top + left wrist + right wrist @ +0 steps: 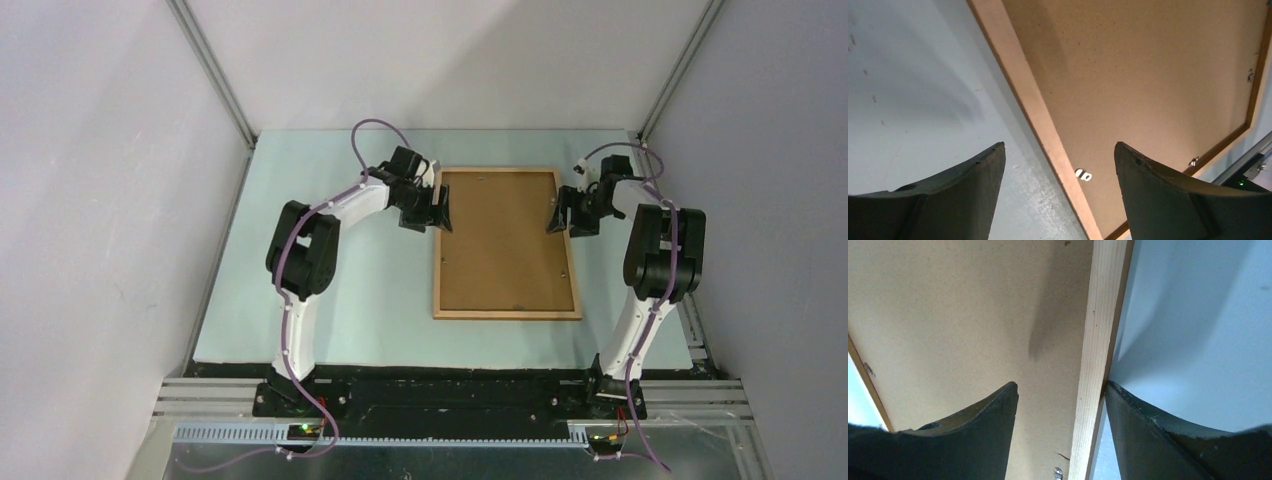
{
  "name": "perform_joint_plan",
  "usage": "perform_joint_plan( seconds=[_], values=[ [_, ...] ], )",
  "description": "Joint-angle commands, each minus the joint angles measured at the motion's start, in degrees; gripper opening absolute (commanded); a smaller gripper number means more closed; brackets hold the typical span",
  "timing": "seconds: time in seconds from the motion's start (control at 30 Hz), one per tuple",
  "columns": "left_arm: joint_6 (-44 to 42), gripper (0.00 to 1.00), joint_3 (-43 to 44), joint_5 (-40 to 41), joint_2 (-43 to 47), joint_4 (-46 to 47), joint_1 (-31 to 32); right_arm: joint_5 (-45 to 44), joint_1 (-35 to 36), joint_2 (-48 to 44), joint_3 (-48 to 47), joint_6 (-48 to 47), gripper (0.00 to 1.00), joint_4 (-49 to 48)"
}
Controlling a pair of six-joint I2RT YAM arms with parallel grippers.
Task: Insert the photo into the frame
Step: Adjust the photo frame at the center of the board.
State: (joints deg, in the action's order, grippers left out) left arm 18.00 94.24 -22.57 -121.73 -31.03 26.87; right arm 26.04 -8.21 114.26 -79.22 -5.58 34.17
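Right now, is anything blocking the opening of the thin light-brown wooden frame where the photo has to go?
Yes. A plain brown backing board fills the whole opening of the thin light-brown wooden frame, with small metal clips at its edges. No photo is visible.

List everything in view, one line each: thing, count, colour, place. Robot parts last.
frame: one, light-brown wood, flat at the table's middle, back up.
backing board: one, plain brown, inside the frame.
metal tabs: several, silvery, along the board's edges.
photo: none visible.
table: one, pale blue-green, under everything.
walls: pale grey, around the table.
rails: silver metal, at the near edge.
left arm: one, white and black, at the frame's left side, jaws open astride its rail.
right arm: one, white and black, at the frame's right side, jaws open astride its rail.
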Motion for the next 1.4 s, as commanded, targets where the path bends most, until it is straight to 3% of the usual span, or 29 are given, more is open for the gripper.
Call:
perform_joint_plan(
  seconds=[0.0, 0.33, 0.73, 0.97, 1.2, 1.37],
  values=[
    [-0.2, 0.84, -3.3, 3.5, 1.0, 1.2, 0.0, 5.4, 4.1, -1.1, 3.3, 4.2, 0.68, -0.4],
    [-2.0, 0.83, -9.4, 10.4, 5.8, 1.3, -4.4, 9.5, 12.7, -2.3, 5.6, 8.5, 0.68, -3.4],
    [-8.1, 0.79, -21.3, 1.8, 15.1, 0.9, -7.3, 9.4, 18.5, -2.8, 5.6, 7.3, 0.70, -3.8],
    [-9.1, 0.79, -25.1, -0.3, 18.2, 0.7, -7.3, 6.5, 18.5, -3.3, 4.7, 5.9, 0.83, -3.9],
    [-7.3, 0.86, -21.3, 11.7, 19.0, 0.6, -8.8, 0.6, 18.6, -5.7, 4.6, 3.9, 0.97, -4.7],
    [-6.9, 0.88, -14.1, 17.3, 14.8, 0.6, -9.6, -5.1, 18.6, -8.6, 4.6, 2.7, 0.99, -5.4]
  ],
)
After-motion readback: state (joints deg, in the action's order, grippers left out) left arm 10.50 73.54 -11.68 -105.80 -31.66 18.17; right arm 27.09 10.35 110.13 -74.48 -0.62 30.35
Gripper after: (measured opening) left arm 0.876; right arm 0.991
